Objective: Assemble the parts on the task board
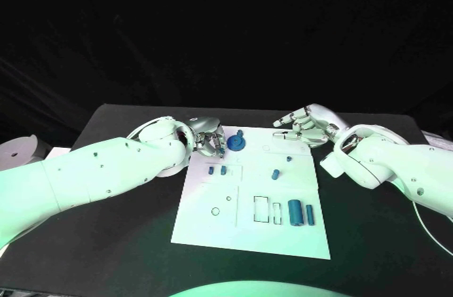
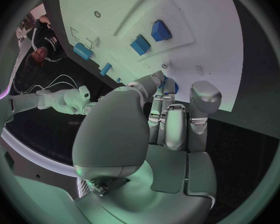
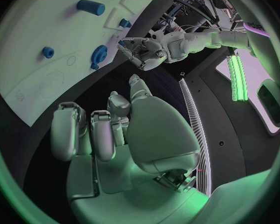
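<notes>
On the black table (image 1: 113,244), both hands flank the task board (image 1: 254,235), left hand (image 1: 206,137) closed beside the gear (image 1: 236,142), right hand (image 1: 304,127) loosely spread, empty

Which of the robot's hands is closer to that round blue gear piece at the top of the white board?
Left. The left hand is right beside the blue gear at the task board's far edge; the right hand hovers further off, past the board's far right corner.
</notes>
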Robot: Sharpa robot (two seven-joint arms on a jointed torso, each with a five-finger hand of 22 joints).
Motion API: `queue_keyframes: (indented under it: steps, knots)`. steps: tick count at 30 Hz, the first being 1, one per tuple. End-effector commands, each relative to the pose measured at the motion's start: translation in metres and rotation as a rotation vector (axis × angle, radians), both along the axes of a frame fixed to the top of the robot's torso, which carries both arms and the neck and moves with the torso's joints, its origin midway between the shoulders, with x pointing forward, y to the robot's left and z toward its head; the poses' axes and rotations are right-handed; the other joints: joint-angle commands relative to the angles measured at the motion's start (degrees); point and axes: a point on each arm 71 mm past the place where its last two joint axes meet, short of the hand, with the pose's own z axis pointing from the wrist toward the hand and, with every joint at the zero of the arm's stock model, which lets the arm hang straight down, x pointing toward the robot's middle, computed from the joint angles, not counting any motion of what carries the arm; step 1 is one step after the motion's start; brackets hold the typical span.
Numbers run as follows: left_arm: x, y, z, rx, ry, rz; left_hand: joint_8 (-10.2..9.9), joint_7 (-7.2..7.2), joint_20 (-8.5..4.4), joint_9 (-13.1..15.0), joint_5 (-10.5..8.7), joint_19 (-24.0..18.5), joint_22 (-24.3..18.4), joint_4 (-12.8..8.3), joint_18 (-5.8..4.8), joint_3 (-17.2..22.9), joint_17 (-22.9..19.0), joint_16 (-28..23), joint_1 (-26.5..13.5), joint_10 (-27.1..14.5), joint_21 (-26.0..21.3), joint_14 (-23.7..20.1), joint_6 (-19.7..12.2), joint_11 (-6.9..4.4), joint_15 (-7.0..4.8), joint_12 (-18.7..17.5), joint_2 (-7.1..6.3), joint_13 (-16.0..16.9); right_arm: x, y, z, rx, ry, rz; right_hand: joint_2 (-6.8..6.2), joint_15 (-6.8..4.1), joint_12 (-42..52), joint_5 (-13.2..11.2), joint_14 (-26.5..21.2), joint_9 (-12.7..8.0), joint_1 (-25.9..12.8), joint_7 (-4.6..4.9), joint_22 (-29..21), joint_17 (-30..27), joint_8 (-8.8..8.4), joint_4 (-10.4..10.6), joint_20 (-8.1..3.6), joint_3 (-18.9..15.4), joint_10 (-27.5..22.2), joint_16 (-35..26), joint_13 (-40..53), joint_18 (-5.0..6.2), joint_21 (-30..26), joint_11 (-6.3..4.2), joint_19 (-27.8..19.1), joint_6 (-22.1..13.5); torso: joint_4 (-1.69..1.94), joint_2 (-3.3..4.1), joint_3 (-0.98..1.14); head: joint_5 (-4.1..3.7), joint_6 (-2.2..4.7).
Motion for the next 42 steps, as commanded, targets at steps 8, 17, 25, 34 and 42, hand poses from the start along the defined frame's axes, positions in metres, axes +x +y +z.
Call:
queue_keyframes:
  steps: [8,17,25,34,42]
  knots:
    - [-0.0007,-0.0031,-0.0040,0.029,0.036,-0.013,-0.2,0.05,0.03,-0.1,-0.01,3.6,-0.1,0.0,-0.38,0.0,0.0,0.3,-0.6,0.0,-0.2,2.2,0.2,0.05,0.30,-0.3,0.10,0.1,-0.0004,0.0020,-0.0004,-0.001,-0.003,0.014,0.33,-0.46,-0.1,0.3,4.5,0.0,-0.1,0.03,0.0,9.0,-0.33,-0.1,-0.14,-0.4,-0.4,-0.2,-0.1,0.90,-0.2,-0.11,-0.3,0.1,-0.03,-0.02,0.10,0.23,-0.12]
    - [-0.0006,-0.0033,-0.0064,0.055,0.046,-0.015,-0.2,0.03,0.03,-0.1,-0.01,3.6,-0.2,0.0,-0.33,0.0,-0.1,0.3,-0.6,0.0,-0.5,2.2,0.2,0.04,0.30,-0.3,0.14,0.1,-0.0004,0.0022,-0.0004,-0.001,-0.003,0.015,0.33,-0.46,-0.1,0.3,4.5,0.0,-0.1,0.03,0.0,9.0,-0.33,-0.1,-0.14,-0.4,-0.4,-0.2,-0.1,0.90,-0.2,-0.11,-0.3,0.1,-0.08,-0.02,0.12,0.25,-0.11]
    - [-0.0011,-0.0041,-0.0076,0.072,0.056,-0.016,-0.2,0.01,0.03,-0.1,-0.02,3.6,-0.2,-0.1,-0.31,0.1,-0.1,0.3,-0.5,0.2,-0.6,2.2,0.3,0.00,0.29,-0.3,0.22,0.1,-0.0005,0.0023,-0.0004,-0.001,-0.003,0.015,0.33,-0.46,-0.1,0.3,4.5,0.0,-0.1,0.03,0.0,9.0,-0.33,-0.1,-0.14,-0.4,-0.4,-0.2,-0.1,0.90,-0.2,-0.11,-0.3,0.1,-0.06,0.00,0.13,0.25,-0.19]
    - [-0.0012,-0.0050,-0.0094,0.089,0.063,-0.022,-0.2,-0.02,0.03,0.0,-0.02,3.6,-0.3,-0.2,-0.26,0.1,-0.2,0.2,-0.5,0.3,-0.9,2.1,0.4,-0.03,0.27,-0.3,0.25,0.2,-0.0006,0.0022,-0.0004,-0.001,-0.002,0.015,0.33,-0.46,-0.1,0.3,4.5,0.0,-0.1,0.03,0.0,9.0,-0.33,-0.1,-0.14,-0.4,-0.4,-0.2,-0.1,0.90,-0.2,-0.11,-0.3,0.1,-0.06,-0.01,0.13,0.23,-0.25]
    - [-0.0014,-0.0058,-0.0111,0.093,0.068,-0.024,-0.2,-0.06,0.02,0.0,-0.06,3.6,-0.4,-0.3,-0.22,0.0,-0.2,0.3,-0.7,0.6,-1.1,2.1,0.6,-0.08,0.23,-0.3,0.20,0.3,-0.0007,0.0021,-0.0003,-0.001,-0.002,0.015,0.33,-0.46,-0.1,0.3,4.5,0.0,-0.1,0.03,0.0,9.0,-0.33,-0.1,-0.14,-0.4,-0.4,-0.2,-0.1,0.90,-0.2,-0.11,-0.3,0.1,-0.06,-0.01,0.14,0.27,-0.27]
